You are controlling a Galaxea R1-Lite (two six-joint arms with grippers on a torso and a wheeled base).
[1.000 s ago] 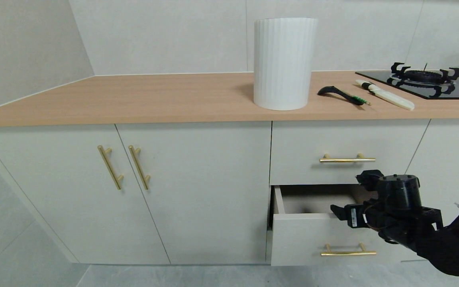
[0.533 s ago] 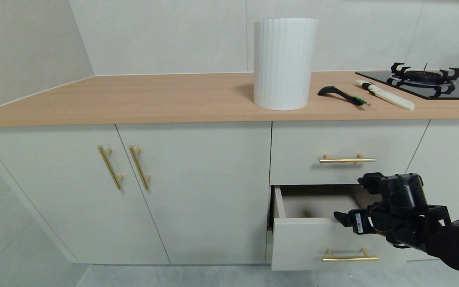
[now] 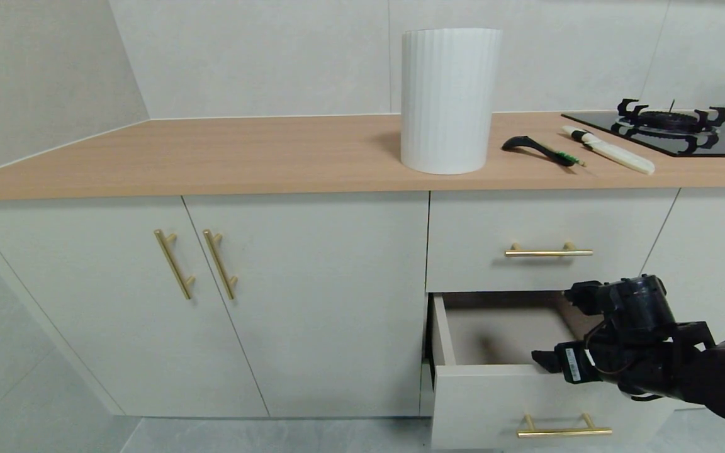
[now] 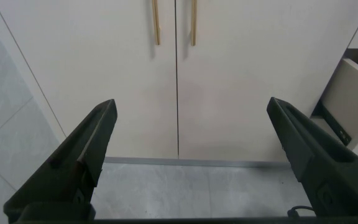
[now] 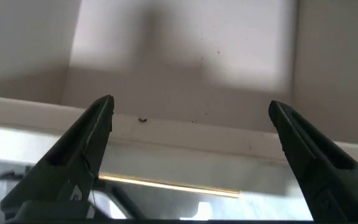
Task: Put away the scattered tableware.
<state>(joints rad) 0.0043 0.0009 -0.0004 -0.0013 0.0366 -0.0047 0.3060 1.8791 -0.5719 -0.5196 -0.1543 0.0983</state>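
On the wooden counter lie a black spoon with a green-tipped handle point(image 3: 539, 150) and a white knife point(image 3: 608, 150), to the right of a tall white ribbed container point(image 3: 447, 100). Below them the lower drawer point(image 3: 498, 330) stands pulled out and looks empty inside. My right gripper point(image 3: 561, 327) is open at the drawer's front panel point(image 3: 494, 402), its fingers spread wide over the panel's top edge point(image 5: 185, 134), with the brass handle point(image 5: 166, 183) below. My left gripper point(image 4: 191, 106) hangs open low before the cabinet doors point(image 4: 179, 74), holding nothing.
A black gas hob point(image 3: 671, 129) sits at the counter's far right. The upper drawer point(image 3: 548, 242) is shut. Two cabinet doors with brass handles point(image 3: 196, 264) are shut on the left. Grey floor lies below the open drawer's front.
The lower drawer has slid farther out of the cabinet. My right gripper has moved outward and slightly down with the drawer's front panel.
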